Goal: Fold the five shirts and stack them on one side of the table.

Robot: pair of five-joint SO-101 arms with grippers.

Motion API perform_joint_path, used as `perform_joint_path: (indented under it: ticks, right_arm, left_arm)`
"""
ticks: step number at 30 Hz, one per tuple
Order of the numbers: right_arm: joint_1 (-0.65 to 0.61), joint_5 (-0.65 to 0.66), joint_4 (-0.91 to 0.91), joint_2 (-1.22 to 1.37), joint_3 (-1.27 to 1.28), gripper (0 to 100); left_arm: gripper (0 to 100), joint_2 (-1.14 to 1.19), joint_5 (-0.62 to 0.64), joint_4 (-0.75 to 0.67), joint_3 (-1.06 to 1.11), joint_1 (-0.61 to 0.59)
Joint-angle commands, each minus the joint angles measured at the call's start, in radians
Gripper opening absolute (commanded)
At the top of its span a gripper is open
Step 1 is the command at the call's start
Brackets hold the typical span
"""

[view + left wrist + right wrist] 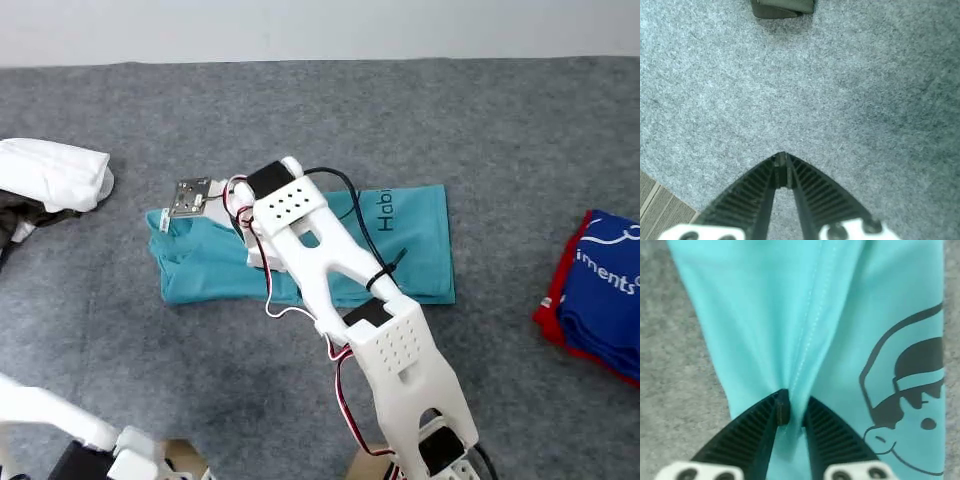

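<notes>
From this point I judged the main hazard to be loss of grip. The right gripper (790, 412) held only a thin ridge of the teal shirt (400, 240), so a fast lift or sideways pull could have let the cloth slide out and drop back unfolded. A second hazard was drag. The teal shirt lay flat across the middle of the table (480, 120) with the right arm stretched over it, and a low pull would likely have slid the whole garment along the grey surface rather than turning one part over another, spoiling the fold already made. A third hazard was the arm's loose cabling, which hung close above the cloth and could have caught it. The right gripper's jaws were nearly closed, pinched on a raised fold near the middle of the shirt's length, toward its front edge, with cloth squeezed between the ribbed pads. The left gripper (785, 172) hovered over bare table near the front left corner with its jaws closed tip to tip and nothing between them. I noted a white shirt (55, 170) on a dark garment (30, 215) at the left edge, and a blue shirt (605, 280) on a red shirt (548, 300) at the right edge.
</notes>
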Motion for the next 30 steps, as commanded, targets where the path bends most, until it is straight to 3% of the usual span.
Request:
perform_joint_path:
  ticks: [1,4,7,11,15,18,25,30]
  right_arm:
    - [0.018,-0.038,0.01,-0.054,-0.041,19.3]
    - [0.016,-0.057,0.007,-0.101,-0.041,26.9]
    - [0.012,-0.058,-0.002,-0.157,-0.041,26.5]
    - [0.012,-0.061,-0.036,-0.179,-0.041,20.8]
    - [0.035,-0.075,-0.027,-0.186,-0.041,8.0]
    - [0.074,-0.189,-0.015,-0.199,-0.043,0.5]
    - [0.162,-0.353,0.094,-0.277,-0.043,0.9]
    - [0.263,-0.466,0.159,-0.326,-0.043,0.9]
  left_arm:
    - [0,-0.023,-0.003,-0.026,-0.005,0.002]
    - [0,-0.023,-0.003,-0.026,-0.005,0.002]
    - [0,-0.023,-0.003,-0.026,-0.005,0.005]
    - [0,-0.023,-0.003,-0.025,-0.005,0.006]
    - [0,-0.029,0.0,-0.014,-0.005,0.005]
    - [0,-0.031,0.002,0.028,-0.01,0.006]
    - [0,-0.032,0.003,0.17,-0.041,0.006]
    - [0,-0.034,0.018,0.31,-0.222,0.006]
